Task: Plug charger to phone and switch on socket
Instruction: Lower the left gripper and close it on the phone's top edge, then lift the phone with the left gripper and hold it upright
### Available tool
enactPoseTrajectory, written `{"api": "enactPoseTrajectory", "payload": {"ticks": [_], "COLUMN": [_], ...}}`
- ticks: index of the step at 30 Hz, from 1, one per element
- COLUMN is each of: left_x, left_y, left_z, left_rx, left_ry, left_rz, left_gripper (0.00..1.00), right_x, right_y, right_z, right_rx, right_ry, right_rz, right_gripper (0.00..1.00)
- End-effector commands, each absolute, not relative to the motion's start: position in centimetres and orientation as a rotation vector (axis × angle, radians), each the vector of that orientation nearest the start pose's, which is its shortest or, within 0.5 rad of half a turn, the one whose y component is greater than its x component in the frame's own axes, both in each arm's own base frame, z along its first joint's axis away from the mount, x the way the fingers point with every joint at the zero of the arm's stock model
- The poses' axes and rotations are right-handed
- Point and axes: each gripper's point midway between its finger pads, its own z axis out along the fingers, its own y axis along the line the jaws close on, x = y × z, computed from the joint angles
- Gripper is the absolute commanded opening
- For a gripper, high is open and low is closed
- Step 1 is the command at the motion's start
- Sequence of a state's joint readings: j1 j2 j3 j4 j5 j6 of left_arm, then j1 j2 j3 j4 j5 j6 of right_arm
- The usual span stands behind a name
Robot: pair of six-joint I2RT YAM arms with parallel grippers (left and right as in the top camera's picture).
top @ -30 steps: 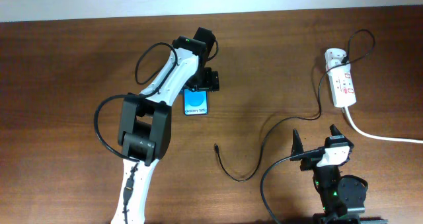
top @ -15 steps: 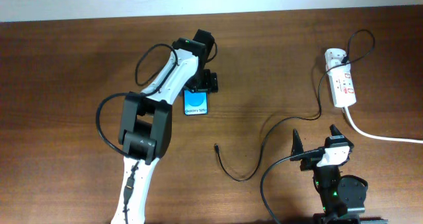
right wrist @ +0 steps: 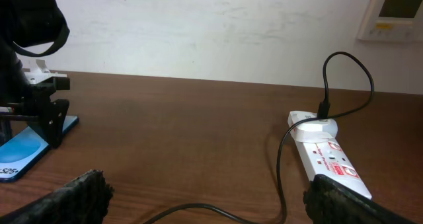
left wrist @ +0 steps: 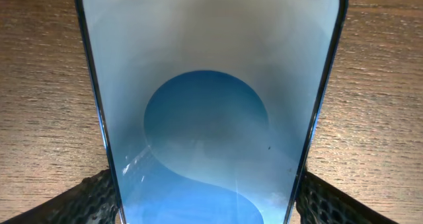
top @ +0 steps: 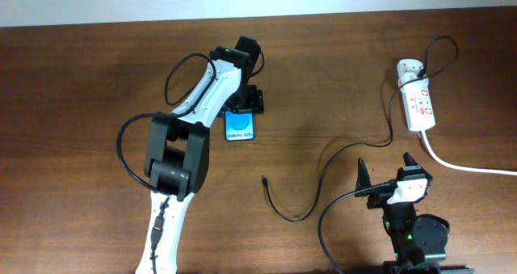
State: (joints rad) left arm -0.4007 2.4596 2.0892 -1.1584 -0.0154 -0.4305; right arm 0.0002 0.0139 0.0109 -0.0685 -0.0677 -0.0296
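Note:
The phone (top: 239, 127) lies flat on the table with its blue screen up; it fills the left wrist view (left wrist: 208, 85). My left gripper (top: 243, 103) is at the phone's far end, with a finger beside each long edge (left wrist: 208, 197). The charger's black cable (top: 355, 147) runs from a white adapter (top: 408, 67), plugged into the socket (top: 420, 106), to a loose plug tip (top: 264, 179) on the table. My right gripper (top: 386, 169) is open and empty, with the cable (right wrist: 281, 158) and socket (right wrist: 327, 156) ahead of it.
The socket's thick white cord (top: 464, 166) runs off the right edge. The cable makes a loop (top: 440, 52) above the adapter. The left arm (top: 182, 145) stretches from the front edge to the phone. A wall stands behind the table's back edge (right wrist: 198, 78).

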Motion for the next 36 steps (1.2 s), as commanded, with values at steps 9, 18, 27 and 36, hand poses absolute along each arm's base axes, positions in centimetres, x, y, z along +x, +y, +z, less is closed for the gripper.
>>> {"api": "enactPoseTrajectory", "payload": {"ticks": [9, 18, 27, 36], "left_x": [44.0, 44.6, 45.4, 42.4], "left_y": [-17.3, -17.3, -17.7, -21.4], "left_z": [-2.8, -1.7, 3.6, 9.1], "left_rx": [-0.065, -0.072, -0.072, 0.004], "left_ry": [3.166, 3.151, 3.13, 3.249], "left_rz": [0.042, 0.032, 0.013, -0.62], "left_gripper": [0.89, 0.83, 0.78, 0.78], "right_x": [24.6, 24.6, 24.6, 24.6], "right_y": [1.2, 1.2, 1.2, 1.2], "right_z": [15.6, 15.6, 15.6, 15.6], "right_rx": [-0.077, -0.077, -0.077, -0.077], "right_ry": [1.645, 1.645, 1.645, 1.645], "right_rz": [0.034, 0.034, 0.034, 0.034], "right_gripper": [0.98, 0.98, 0.98, 0.98]}}
